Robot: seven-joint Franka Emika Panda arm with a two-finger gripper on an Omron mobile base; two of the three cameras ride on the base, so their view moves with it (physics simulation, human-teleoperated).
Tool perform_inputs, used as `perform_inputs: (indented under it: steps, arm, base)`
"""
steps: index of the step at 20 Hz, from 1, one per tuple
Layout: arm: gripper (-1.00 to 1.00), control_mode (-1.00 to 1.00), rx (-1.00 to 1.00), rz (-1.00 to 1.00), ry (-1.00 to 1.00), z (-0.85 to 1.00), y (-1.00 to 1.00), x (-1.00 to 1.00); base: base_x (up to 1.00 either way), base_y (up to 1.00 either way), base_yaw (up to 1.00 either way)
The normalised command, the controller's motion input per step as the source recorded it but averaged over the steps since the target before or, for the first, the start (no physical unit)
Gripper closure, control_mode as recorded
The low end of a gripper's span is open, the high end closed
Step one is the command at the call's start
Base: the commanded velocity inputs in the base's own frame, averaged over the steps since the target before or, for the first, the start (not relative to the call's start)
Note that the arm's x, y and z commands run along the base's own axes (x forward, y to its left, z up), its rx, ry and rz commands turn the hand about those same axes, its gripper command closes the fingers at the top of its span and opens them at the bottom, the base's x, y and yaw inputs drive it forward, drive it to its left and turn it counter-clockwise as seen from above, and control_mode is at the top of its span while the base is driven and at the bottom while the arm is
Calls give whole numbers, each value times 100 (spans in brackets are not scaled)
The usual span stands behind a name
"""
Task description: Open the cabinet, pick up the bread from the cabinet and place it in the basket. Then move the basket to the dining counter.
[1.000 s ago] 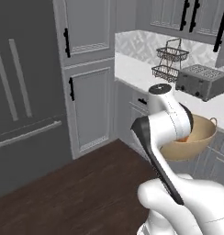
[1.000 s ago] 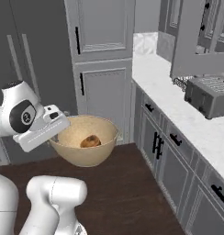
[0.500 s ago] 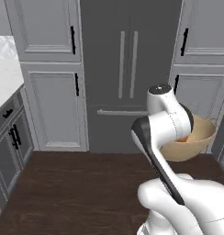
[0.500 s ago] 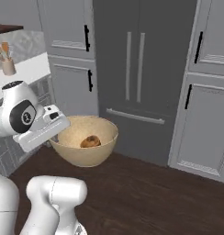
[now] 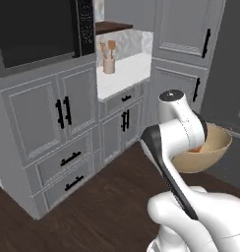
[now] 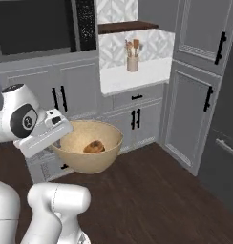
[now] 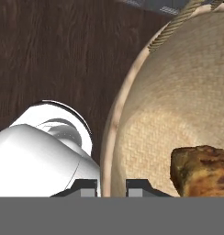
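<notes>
The tan bowl-shaped basket hangs in the air above the dark floor, level and held by its rim. My gripper is shut on the near left edge of that rim. In the hand view the rim runs between my gripper's two tips, and the woven inside of the basket spreads to the right. The bread, a brown crusty lump, lies on the basket's bottom, and again the bread shows at the lower right. From the left base view the basket peeks out behind my arm. The cabinet and the dining counter are out of view.
Grey lower doors and drawers with black handles stand to the left under a dark built-in oven. A marble counter holds a utensil pot. A tall grey cupboard rises on the right. Dark wood floor lies ahead.
The whole picture has swung as the base turned: the fridge slid off to the right and the oven wall and corner counter came in. The basket with the bread stays in my grip.
</notes>
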Motion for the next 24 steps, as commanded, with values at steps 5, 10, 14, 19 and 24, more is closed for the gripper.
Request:
perform_inputs:
  steps: [5,10,14,19,24]
  arm:
    - [100,100,0,0,0,0,0,0]
    - [100,100,0,0,0,0,0,0]
    - [100,100,0,0,0,0,0,0]
    - [100,100,0,0,0,0,0,0]
    - [100,100,0,0,0,0,0,0]
  base:
    - [-8,0,100]
    - [-1,9,99]
    - [0,27,97]
    - [73,47,59]
    - [100,67,24]
